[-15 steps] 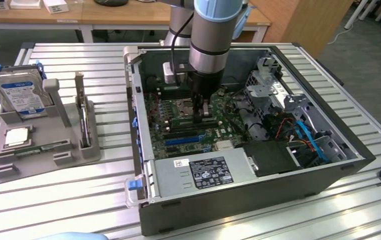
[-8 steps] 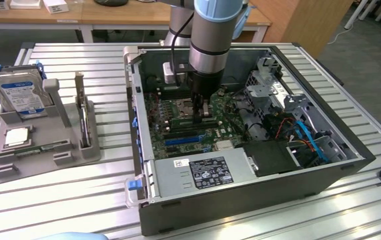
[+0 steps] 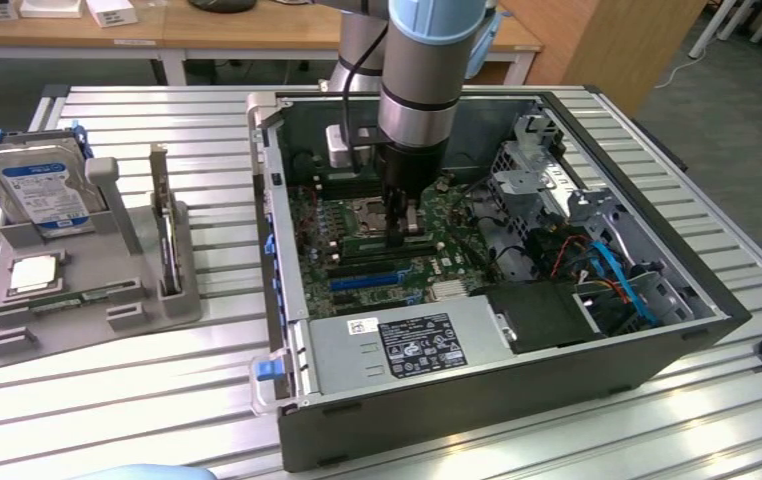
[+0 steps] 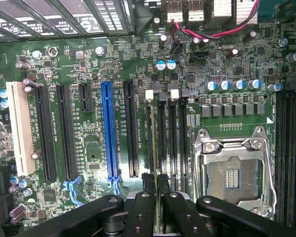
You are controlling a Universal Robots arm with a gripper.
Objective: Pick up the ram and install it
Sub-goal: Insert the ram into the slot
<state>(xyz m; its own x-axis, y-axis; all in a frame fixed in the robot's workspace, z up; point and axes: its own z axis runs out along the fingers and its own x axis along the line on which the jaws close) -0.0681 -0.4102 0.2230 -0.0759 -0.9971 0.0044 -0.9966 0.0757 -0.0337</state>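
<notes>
Slatted metal desk [image 3: 154,400] is carrying an open PC case [image 3: 488,390] lying on its side, with wooden benches sitting behind at 12 o'clock in the exterior view. At 9 o'clock of the case, a grey fixture [image 3: 88,320] is holding a hard drive [image 3: 41,190] upright and an expansion card [image 3: 164,230] on edge. A power supply [image 3: 401,345] is sitting in the case at 6 o'clock of the arm.

The arm is reaching straight down into the case, with the claw [image 3: 405,228] hanging low over the green motherboard [image 3: 354,215], near its middle. In the wrist view the claw [image 4: 155,178] is pinching the ram [image 4: 154,210], which is showing only as a thin pale-green edge between the two nearly closed fingers [image 4: 148,185]. The ram is sitting in line with the black memory slots [image 4: 167,143] and directly over them; whether it is touching a slot is unclear. These slots are lying between the blue slot [image 4: 107,133] and the empty CPU socket [image 4: 234,173].
</notes>
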